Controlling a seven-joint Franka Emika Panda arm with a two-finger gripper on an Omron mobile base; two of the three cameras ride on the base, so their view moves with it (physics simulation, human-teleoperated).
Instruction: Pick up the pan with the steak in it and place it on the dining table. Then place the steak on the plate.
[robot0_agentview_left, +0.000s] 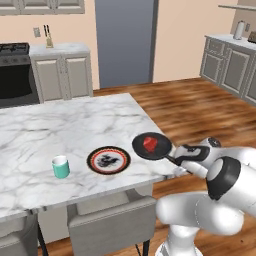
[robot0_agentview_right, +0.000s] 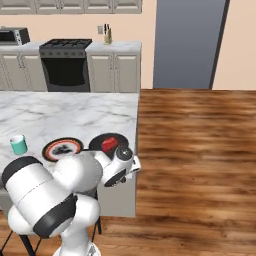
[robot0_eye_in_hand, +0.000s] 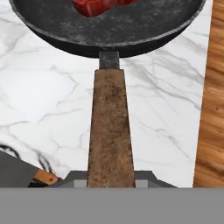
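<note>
The black pan (robot0_agentview_left: 160, 142) with its brown handle (robot0_eye_in_hand: 110, 131) sits at the near right corner of the marble dining table (robot0_agentview_left: 50, 125), close to the table's edge. The red steak (robot0_agentview_left: 150, 144) lies in the pan (robot0_agentview_right: 100, 141). My gripper (robot0_agentview_left: 179, 160) is shut on the outer end of the handle, reaching in from the right. From the hand, the steak (robot0_eye_in_hand: 94, 6) shows at the top, inside the pan (robot0_eye_in_hand: 144, 26). The red-rimmed plate (robot0_agentview_left: 93, 161) lies just left of the pan, bare. I cannot tell whether the pan touches the tabletop.
A teal cup (robot0_agentview_left: 60, 167) stands left of the plate (robot0_agentview_right: 48, 150). Grey stools (robot0_agentview_left: 112, 225) are tucked under the table's near side. Wooden floor (robot0_agentview_left: 200, 110) opens to the right. A stove (robot0_agentview_right: 65, 65) and cabinets line the back wall.
</note>
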